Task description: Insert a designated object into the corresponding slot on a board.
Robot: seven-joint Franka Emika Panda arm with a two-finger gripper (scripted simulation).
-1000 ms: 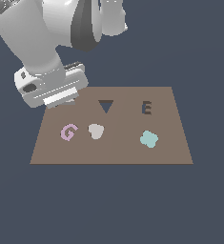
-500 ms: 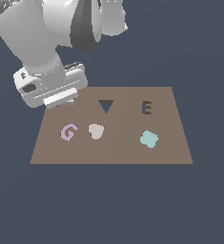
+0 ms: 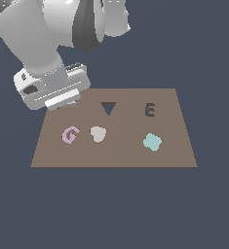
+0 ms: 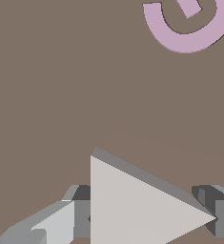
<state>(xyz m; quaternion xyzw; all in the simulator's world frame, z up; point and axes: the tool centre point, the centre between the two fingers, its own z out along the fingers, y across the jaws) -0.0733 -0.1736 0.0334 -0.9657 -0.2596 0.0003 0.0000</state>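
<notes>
One flat pale grey-beige triangle piece (image 4: pixel 137 209), matte with sharp edges, sits between the grey blocky fingers (image 4: pixel 223 217) of the tool (image 4: pixel 147 217), which is closed on its base and tip above the smooth brown board (image 3: pixel 174 155). Near the exterior frame's centre lies the dark downward-pointing triangular slot (image 3: pixel 107 108), with the curved pink G (image 3: pixel 70 134) at lower left.
</notes>
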